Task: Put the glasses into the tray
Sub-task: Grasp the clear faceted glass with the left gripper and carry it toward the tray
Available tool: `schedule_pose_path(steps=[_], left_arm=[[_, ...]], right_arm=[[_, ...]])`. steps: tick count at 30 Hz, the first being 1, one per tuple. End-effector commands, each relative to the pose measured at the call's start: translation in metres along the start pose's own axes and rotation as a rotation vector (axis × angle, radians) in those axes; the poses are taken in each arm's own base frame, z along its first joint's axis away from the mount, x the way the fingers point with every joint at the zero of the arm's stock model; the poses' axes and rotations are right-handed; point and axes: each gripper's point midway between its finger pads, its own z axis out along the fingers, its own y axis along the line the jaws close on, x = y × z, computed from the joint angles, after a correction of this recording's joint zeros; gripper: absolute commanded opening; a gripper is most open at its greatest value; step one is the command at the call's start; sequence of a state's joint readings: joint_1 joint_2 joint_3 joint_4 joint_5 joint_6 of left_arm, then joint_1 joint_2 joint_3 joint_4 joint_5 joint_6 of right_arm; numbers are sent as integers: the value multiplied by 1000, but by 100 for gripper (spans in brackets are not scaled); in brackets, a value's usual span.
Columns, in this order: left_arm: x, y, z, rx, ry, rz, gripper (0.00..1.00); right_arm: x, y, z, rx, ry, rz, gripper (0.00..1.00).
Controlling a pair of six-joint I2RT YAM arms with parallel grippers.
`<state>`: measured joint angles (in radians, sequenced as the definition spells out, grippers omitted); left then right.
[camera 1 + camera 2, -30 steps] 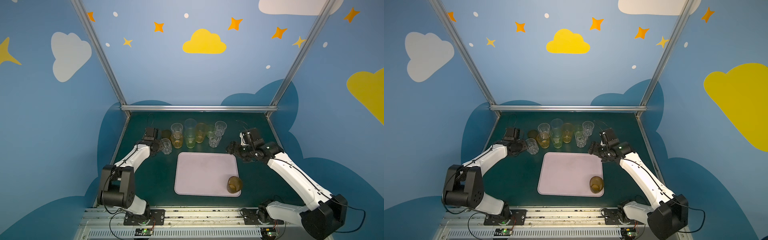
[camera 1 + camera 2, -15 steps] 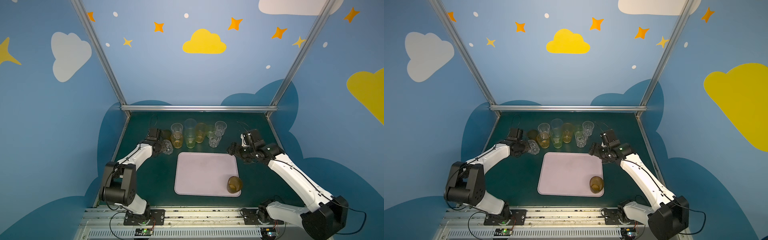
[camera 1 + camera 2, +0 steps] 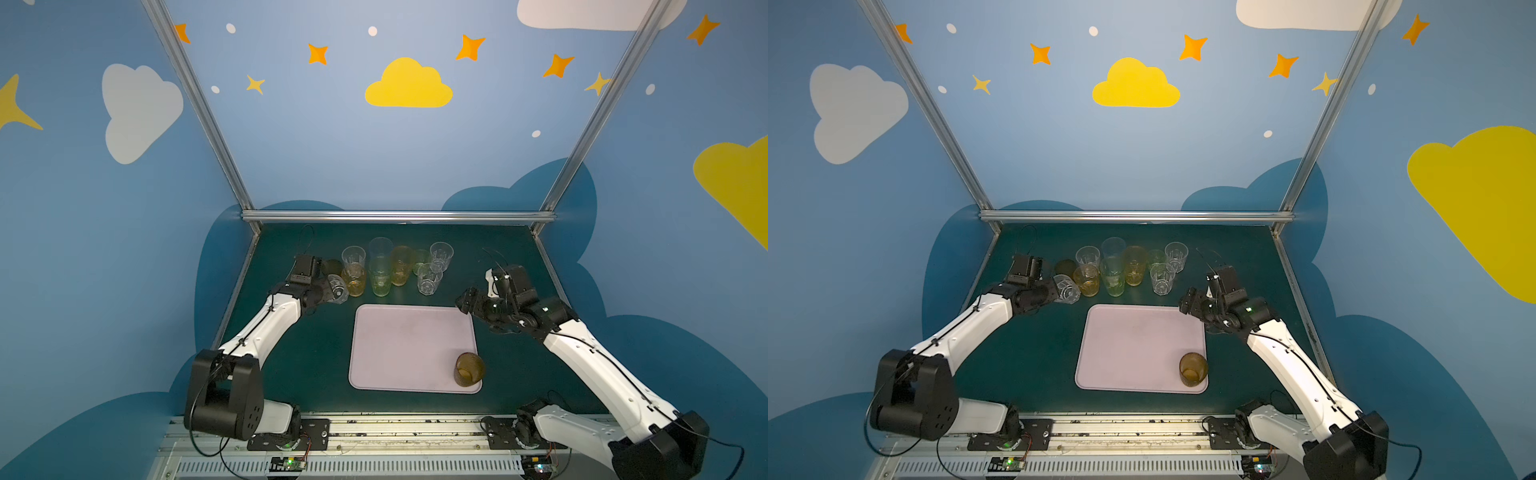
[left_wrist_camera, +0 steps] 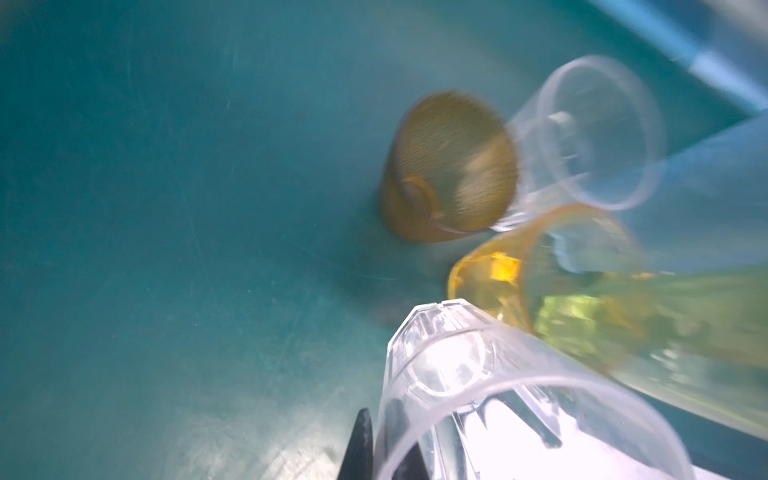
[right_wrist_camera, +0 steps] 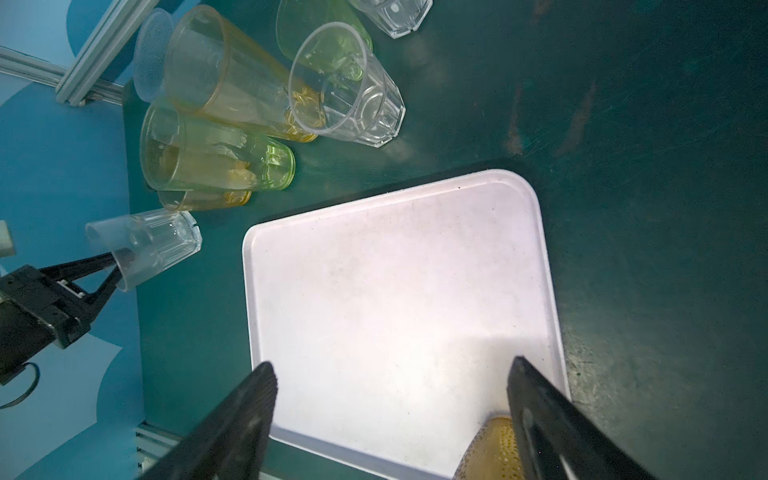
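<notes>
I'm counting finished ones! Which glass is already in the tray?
The brown glass, standing alone in the tray's near right corner. The other glasses are all outside it, past its far edge.

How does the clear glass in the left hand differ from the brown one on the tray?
The clear glass is colourless and faceted; the brown glass is tinted. The clear glass tilts in the left hand; the brown glass stands upright on the tray. Both are short.
</notes>
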<state>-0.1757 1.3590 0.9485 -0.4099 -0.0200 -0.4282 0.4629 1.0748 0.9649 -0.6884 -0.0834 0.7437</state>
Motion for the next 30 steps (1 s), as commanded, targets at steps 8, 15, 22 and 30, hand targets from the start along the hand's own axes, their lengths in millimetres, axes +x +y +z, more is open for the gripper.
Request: schedule_pose_path(steps=[8,15,22,30], left_arm=[[29,-49,-64,156,-28,93,4],[61,-66,-88,185,10,191,4],[97,-83,-95,191,84,299,4],[143,-72,-97,105,222,397,4]], right_arm=[[17,-20,-1,-40,-29,28,86],[23,-30,1,-60,-55,36,86],[27,-40,5,-55,-67,24,86],[33,-44,10,-76,-70,16,86]])
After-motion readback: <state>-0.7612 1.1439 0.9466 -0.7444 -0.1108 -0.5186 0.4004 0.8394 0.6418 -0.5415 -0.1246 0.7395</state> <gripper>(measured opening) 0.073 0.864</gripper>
